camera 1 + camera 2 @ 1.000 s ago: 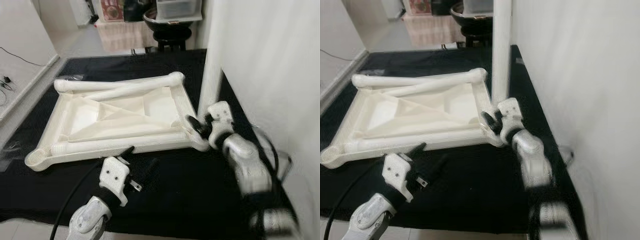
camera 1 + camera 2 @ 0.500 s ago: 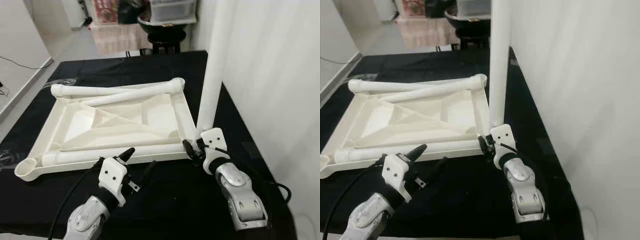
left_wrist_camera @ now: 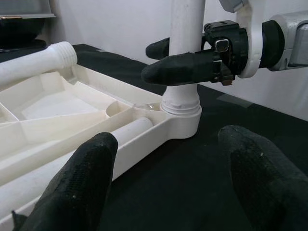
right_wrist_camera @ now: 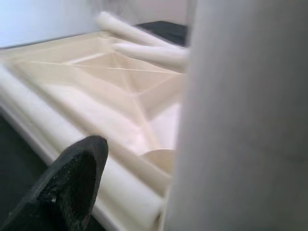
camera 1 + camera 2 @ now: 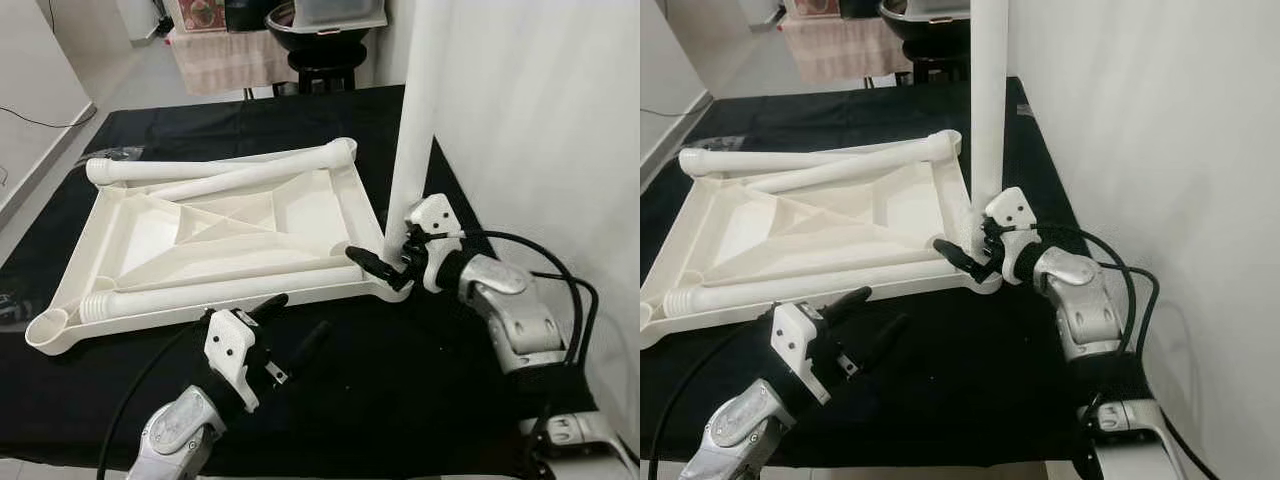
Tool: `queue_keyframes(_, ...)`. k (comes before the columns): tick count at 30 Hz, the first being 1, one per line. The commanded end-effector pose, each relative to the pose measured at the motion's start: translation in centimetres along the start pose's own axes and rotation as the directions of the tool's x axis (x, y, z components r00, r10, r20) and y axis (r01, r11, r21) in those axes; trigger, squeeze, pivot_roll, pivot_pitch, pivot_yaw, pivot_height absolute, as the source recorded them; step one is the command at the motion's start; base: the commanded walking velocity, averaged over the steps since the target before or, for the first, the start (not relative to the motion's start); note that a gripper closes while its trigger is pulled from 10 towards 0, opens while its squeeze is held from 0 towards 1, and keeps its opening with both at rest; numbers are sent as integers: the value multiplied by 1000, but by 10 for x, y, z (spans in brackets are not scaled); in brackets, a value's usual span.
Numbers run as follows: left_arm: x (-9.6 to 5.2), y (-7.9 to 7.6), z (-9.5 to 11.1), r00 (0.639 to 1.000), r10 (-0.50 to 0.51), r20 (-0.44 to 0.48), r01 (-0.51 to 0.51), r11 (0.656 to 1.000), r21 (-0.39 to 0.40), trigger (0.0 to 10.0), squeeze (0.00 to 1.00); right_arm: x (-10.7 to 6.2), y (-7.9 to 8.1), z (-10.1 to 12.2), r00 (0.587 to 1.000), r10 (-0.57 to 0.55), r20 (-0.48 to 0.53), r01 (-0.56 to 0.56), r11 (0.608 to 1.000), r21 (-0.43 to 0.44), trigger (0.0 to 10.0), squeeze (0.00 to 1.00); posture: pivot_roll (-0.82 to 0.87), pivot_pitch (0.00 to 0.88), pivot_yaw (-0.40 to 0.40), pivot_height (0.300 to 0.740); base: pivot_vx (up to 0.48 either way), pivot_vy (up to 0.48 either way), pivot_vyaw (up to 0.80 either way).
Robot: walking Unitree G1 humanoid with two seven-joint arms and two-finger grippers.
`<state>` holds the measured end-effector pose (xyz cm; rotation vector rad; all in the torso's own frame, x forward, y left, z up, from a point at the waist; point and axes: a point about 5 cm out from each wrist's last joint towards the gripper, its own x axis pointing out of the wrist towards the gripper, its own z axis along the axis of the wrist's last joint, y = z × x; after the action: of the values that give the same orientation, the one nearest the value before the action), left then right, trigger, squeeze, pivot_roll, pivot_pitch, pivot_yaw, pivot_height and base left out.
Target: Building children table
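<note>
Seating the upright leg in the corner socket

Right claw (image 5: 392, 262) pinching upright leg (image 5: 412, 120) at tabletop (image 5: 215, 245) near-right corner; left claw (image 5: 297, 322) spread, nearer, just short of frame, on black counter (image 5: 400, 380).

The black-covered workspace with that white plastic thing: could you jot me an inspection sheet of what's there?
Surface: black cloth-covered table.
Job's things: white plastic upside-down tabletop; one white tube leg upright in its corner socket; three loose white tube legs lying in it.
Clutter: clear plastic wrapping at the black table's left edge.
Pincers: right pincer around the upright leg's base; left pincer open, hovering before the tabletop's near edge.
Cables: black cables on both arms.
Surroundings: white wall, black stool behind.
</note>
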<state>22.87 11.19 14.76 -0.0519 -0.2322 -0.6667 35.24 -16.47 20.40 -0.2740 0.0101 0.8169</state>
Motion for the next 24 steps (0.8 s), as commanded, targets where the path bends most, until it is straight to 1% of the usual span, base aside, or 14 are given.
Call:
queue_keyframes(1,-2,-3,-2,1000,-13,-11,13,1000,-21,10000,0,4,0,-3,998,65,-8,-65,998,5,10000,0,-11,155,24,740,0,0,0)
queue_keyframes(3,-1,-5,-2,1000,-22,-9,22,999,-35,10000,0,6,-4,-6,996,87,-23,-86,996,20,10000,0,-14,157,17,740,0,0,0)
queue_keyframes(4,0,-6,-3,1000,-30,-7,29,998,-52,10000,0,8,-6,-8,994,103,-27,-102,994,35,2235,0,-20,157,11,740,0,0,0)
queue_keyframes(6,1,-7,-4,999,-39,-5,38,997,-71,10000,0,11,-8,-9,992,122,-24,-121,991,51,2235,0,-23,157,9,740,0,0,0)
queue_keyframes(7,2,-7,-4,999,-41,-3,41,996,-73,10000,0,12,-7,-10,992,124,-22,-122,990,68,0,0,-33,160,3,740,0,0,0)
queue_keyframes(9,2,-8,-4,999,-45,-2,45,996,-76,10000,0,12,-6,-13,992,124,-20,-122,989,89,0,0,-34,160,4,740,0,0,0)
queue_keyframes(12,2,-8,-4,999,-45,-2,45,996,-76,10000,0,12,-6,-13,992,124,-20,-122,989,89,0,0,-34,160,4,740,0,0,0)
queue_keyframes(16,1,-7,-4,999,-46,-8,45,996,-76,10000,0,-1,-6,-26,999,34,-37,-30,994,104,0,0,-45,167,17,740,0,0,0)
queue_keyframes(18,1,-7,-4,999,-46,-8,45,996,-76,10000,0,-1,-6,-26,999,34,-37,-30,994,104,0,0,-45,167,17,740,0,0,0)
queue_keyframes(19,0,-6,-4,999,-45,-11,44,996,-74,10000,0,-5,-5,-30,999,-13,-49,18,994,106,0,0,-47,168,11,740,0,0,0)
queue_keyframes(20,-1,-5,-4,999,-45,-13,44,996,-73,10000,0,-7,-3,-36,988,-134,-72,142,981,133,0,0,-48,169,8,740,0,0,0)
queue_keyframes(21,-2,-4,-4,999,-45,-13,44,996,-73,10000,0,-13,5,-50,882,-442,-162,461,881,104,0,0,-56,171,12,740,0,0,0)
queue_keyframes(23,-2,-4,-4,999,-45,-13,44,996,-73,10000,0,-13,5,-50,882,-442,-162,461,881,104,0,0,-56,171,12,740,0,0,0)
queue_keyframes(24,-2,-3,-3,999,-43,-12,42,996,-75,10000,0,-10,36,-60,846,-495,-197,517,852,85,0,0,-48,177,16,740,0,0,0)
